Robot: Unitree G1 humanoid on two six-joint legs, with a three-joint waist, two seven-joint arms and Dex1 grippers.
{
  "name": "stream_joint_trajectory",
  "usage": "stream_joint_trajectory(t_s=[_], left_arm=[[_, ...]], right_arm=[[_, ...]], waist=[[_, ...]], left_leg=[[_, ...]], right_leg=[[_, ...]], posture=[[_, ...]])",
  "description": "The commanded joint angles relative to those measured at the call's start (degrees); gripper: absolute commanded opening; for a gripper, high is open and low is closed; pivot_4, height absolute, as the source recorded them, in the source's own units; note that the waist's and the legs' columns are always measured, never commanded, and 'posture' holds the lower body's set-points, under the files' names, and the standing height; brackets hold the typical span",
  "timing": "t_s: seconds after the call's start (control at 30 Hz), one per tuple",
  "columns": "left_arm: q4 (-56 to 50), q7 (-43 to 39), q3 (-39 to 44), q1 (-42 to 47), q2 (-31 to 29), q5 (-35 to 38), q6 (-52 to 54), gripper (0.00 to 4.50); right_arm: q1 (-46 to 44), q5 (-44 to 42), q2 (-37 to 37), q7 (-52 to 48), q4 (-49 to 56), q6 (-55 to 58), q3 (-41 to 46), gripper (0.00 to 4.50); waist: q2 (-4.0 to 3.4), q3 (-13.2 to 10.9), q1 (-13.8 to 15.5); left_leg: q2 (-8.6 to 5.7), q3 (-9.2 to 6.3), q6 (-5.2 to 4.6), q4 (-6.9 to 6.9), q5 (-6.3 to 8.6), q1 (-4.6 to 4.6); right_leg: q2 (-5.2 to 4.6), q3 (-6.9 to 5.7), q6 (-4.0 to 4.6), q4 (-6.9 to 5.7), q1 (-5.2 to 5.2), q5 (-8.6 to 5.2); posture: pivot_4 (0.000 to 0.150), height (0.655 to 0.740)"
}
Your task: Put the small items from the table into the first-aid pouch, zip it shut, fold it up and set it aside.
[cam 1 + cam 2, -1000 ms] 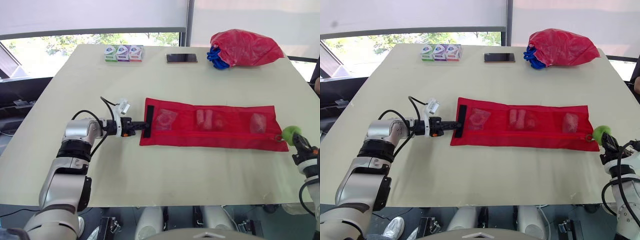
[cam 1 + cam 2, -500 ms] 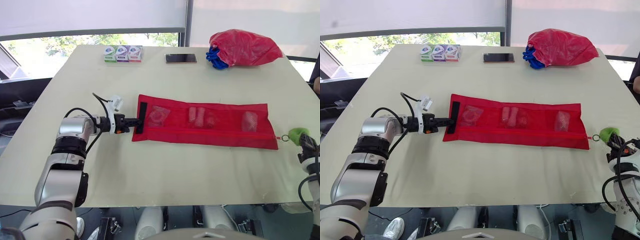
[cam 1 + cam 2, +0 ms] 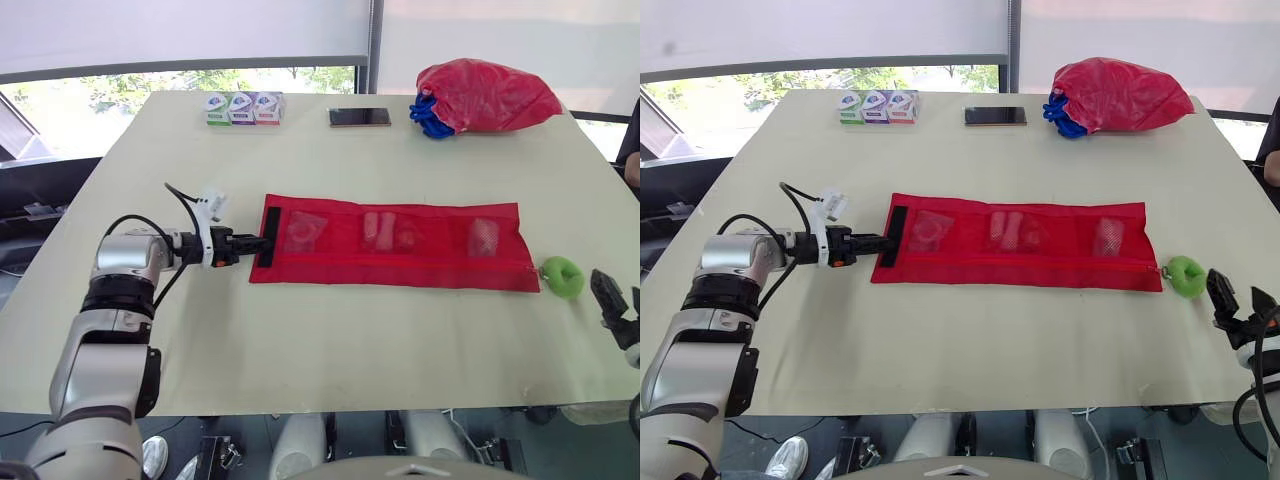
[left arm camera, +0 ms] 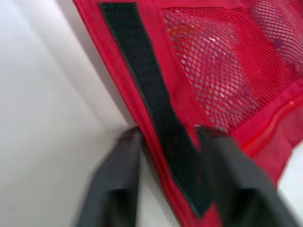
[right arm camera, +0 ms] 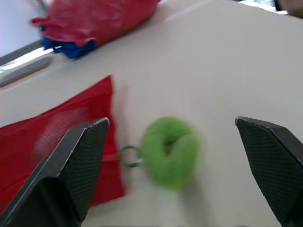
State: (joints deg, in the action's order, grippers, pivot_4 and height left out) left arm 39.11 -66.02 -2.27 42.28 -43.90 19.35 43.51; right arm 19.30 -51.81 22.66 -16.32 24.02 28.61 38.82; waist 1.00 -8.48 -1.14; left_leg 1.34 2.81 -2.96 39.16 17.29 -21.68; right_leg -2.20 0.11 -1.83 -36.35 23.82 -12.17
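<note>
While the left gripper (image 3: 255, 244) opens around the red pouch (image 3: 400, 250) at its black strip (image 3: 270, 236), centre-left, the pouch lies flat and unfolded on the table (image 3: 330, 340). Right gripper (image 3: 1238, 298) at lower right, fingers spread, near the green zip pull (image 3: 561, 277), not touching.

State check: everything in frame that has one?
first-aid pouch: unfolded flat, items in its mesh pockets
green zipper pull: at the pouch's right end, ungripped
left tool: opening at the pouch's left edge
right tool: open, clear of the pull
phone: lying flat
</note>
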Motion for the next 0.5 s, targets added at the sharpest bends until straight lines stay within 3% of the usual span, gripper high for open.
stream_joint_trajectory(t_s=[0.03, 0.17, 0.37, 0.5], left_arm=[[1.44, 1.06, -0.23, -0.62, -2.58, -3.72, -3.33, 3.54], [-5.31, -7.33, -0.12, -2.17, -4.28, -3.80, -18.97, 4.47], [-16.16, -12.16, 0.29, -1.01, -1.88, -0.10, -19.61, 4.47], [-25.79, -13.18, -0.55, -1.07, -0.04, 2.42, -16.45, 4.47]], right_arm=[[3.15, 0.19, 1.05, -1.93, 5.03, 0.90, -1.78, 4.50], [4.51, -3.10, -0.76, 0.43, 8.02, 4.37, -5.29, 4.50], [2.79, -13.01, -4.90, 8.41, 8.41, 8.86, -7.43, 4.50], [-0.30, -24.72, -8.70, 21.78, 6.89, 9.67, -6.95, 4.50]], waist=[[0.01, 0.00, 0.05], [0.00, 0.01, 0.28], [0.07, 0.00, 1.79], [0.01, -0.02, 1.85]], left_leg=[[0.00, 0.00, 0.00, 0.00, 0.00, 0.00], [-0.03, 0.02, 0.00, 0.01, 0.00, 0.00], [-0.10, -0.01, -0.06, -0.04, 0.05, -0.47], [-0.11, -0.02, -0.12, -0.05, 0.09, -0.62]], right_leg=[[-0.01, 0.00, -0.05, 0.01, 0.00, -0.03], [-0.10, 0.00, -0.12, 0.02, 0.00, -0.08], [-1.08, -0.98, 0.23, 0.22, 0.34, 0.04], [-1.49, -1.55, 0.27, 0.46, 0.35, 0.07]], posture=[[0.150, 0.7400], [0.150, 0.7400], [0.150, 0.7400], [0.150, 0.7400]])
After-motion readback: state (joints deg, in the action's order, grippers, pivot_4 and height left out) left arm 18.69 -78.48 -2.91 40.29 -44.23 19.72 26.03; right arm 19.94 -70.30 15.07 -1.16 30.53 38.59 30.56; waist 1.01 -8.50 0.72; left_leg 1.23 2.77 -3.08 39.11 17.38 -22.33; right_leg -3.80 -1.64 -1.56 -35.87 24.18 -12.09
